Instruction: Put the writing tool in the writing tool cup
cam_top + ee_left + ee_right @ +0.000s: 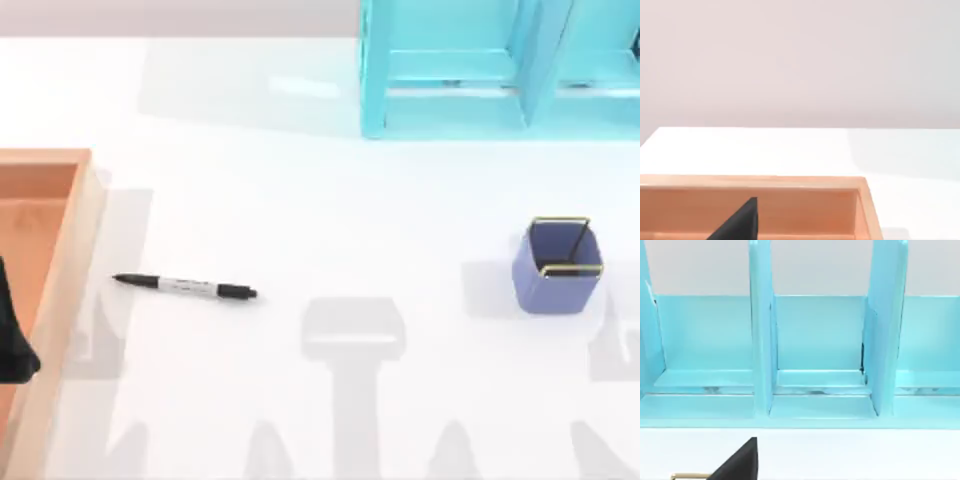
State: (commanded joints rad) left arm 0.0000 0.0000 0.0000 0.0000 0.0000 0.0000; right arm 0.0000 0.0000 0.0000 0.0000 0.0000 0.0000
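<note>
- Nearest the lens in the left wrist view: a dark wedge of the left gripper point(737, 222), hanging over the orange tray point(790, 182) at the desk's far left. Cannot tell whether the jaws are open or closed.
- Same dark wedge for the right gripper point(737, 462), facing the turquoise shelf frame point(820, 340). Jaw state likewise impossible to tell.
- Marker pen point(185, 287) lying flat on the white desk point(350, 200), in its left half, near the tray's rim but apart from it, held by nothing.
- Long axis almost along the top view's left-right line, slightly skewed, with the right end a touch nearer the bottom edge. Pointed tip aimed left at the tray, blunt black end aimed right toward the cup point(557, 268).
- Cup upright on the right side, well apart from the pen, mouth open under its thin gold wire rim.
- Likely trouble at the pick: a slim round barrel lying flat, so jaws closing off-centre or along the axis rather than across it could roll it or flick it toward the tray.
- Likely trouble in transit: gripped near one end, could swing and slip. A grip on the pale middle band looks safer.
- Likely trouble at the drop: small mouth, long pen. Brought in level, could bridge the rim or catch the wire, so needs tipping upright first. Released off-centre, could tip the light cup over.
</note>
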